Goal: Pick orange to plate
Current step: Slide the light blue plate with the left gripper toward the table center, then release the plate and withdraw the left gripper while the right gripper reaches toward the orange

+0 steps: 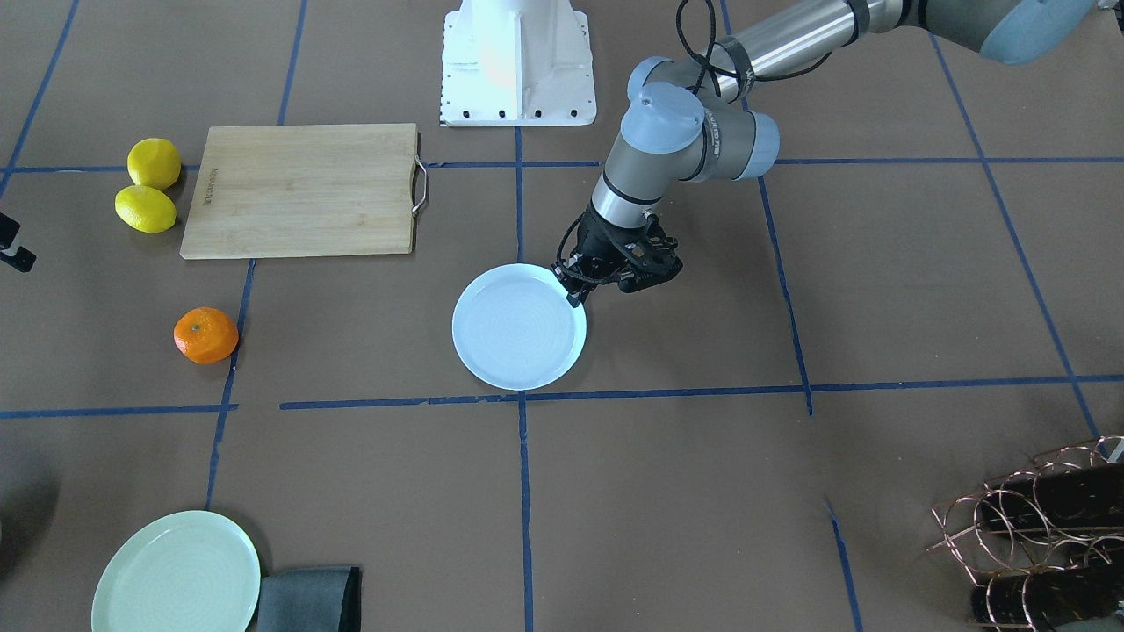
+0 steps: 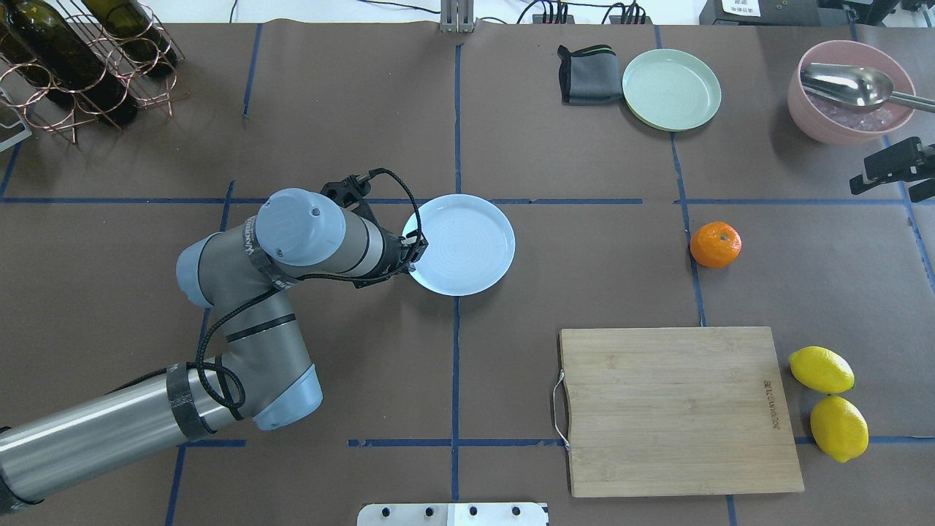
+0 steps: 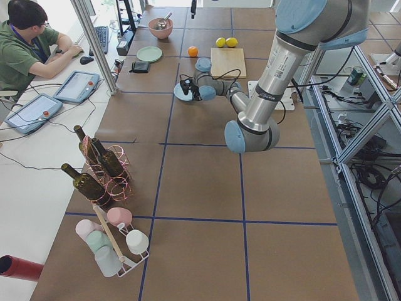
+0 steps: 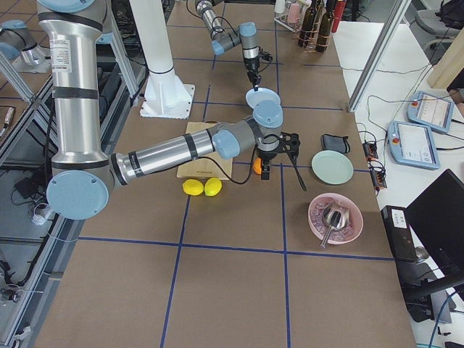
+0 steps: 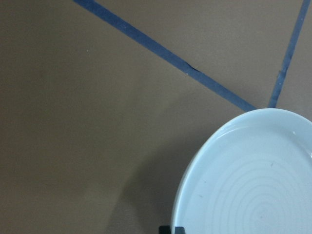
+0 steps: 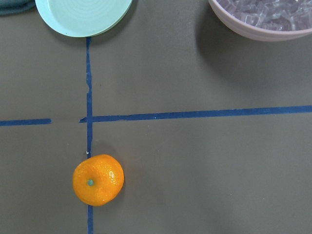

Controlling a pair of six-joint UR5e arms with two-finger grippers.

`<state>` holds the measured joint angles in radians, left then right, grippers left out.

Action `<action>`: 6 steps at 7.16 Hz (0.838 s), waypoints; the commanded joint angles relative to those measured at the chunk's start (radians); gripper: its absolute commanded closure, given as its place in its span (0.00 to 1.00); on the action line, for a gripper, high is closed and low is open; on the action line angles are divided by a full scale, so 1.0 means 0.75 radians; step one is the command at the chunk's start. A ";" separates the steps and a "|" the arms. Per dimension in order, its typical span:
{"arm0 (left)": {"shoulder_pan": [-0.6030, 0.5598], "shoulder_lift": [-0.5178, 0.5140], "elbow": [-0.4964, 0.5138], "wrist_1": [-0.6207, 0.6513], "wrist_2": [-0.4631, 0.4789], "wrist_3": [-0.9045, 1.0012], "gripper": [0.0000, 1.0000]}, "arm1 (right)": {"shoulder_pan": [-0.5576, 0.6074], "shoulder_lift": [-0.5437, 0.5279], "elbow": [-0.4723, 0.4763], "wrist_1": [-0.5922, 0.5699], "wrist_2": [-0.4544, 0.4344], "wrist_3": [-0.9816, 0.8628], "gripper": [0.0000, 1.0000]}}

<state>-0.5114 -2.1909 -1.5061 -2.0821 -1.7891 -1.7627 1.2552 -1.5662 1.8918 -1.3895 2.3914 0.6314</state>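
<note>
The orange (image 2: 715, 244) lies on the brown table right of centre, alone on a blue tape line; the right wrist view has this orange (image 6: 98, 179) at lower left. The bluish-white plate (image 2: 467, 248) rests near the middle. My left gripper (image 2: 418, 248) is shut on the plate's left rim (image 5: 181, 204), its fingertips (image 5: 171, 229) just showing at the bottom of the wrist view. My right gripper (image 2: 860, 177) hangs open, high up, right of and beyond the orange, with nothing between its fingers. From the front, the plate (image 1: 518, 326) and the orange (image 1: 205, 334) lie far apart.
A wooden cutting board (image 2: 676, 409) and two lemons (image 2: 821, 370) lie nearer the robot than the orange. Beyond it stand a pale green plate (image 2: 671, 89), a grey cloth (image 2: 582, 74) and a pink bowl with a spoon (image 2: 851, 91). A wine rack (image 2: 73, 66) fills the far left corner.
</note>
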 commanded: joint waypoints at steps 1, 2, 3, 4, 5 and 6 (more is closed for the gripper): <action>-0.020 0.007 -0.004 0.007 0.001 0.049 0.01 | -0.017 0.000 -0.005 0.022 -0.002 0.015 0.00; -0.060 0.009 -0.027 0.013 -0.011 0.086 0.00 | -0.047 0.000 -0.005 0.024 -0.030 0.021 0.00; -0.103 0.019 -0.053 0.021 -0.072 0.127 0.00 | -0.096 0.002 -0.011 0.050 -0.093 0.035 0.00; -0.156 0.045 -0.078 0.041 -0.154 0.180 0.00 | -0.131 0.008 -0.011 0.073 -0.116 0.054 0.00; -0.203 0.076 -0.169 0.161 -0.167 0.281 0.00 | -0.188 0.032 -0.011 0.083 -0.159 0.123 0.00; -0.230 0.080 -0.253 0.322 -0.169 0.404 0.00 | -0.252 0.073 -0.011 0.083 -0.210 0.166 0.00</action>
<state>-0.6525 -2.1426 -1.6259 -1.9582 -1.9034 -1.5561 1.1194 -1.5402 1.8840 -1.3319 2.2760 0.7139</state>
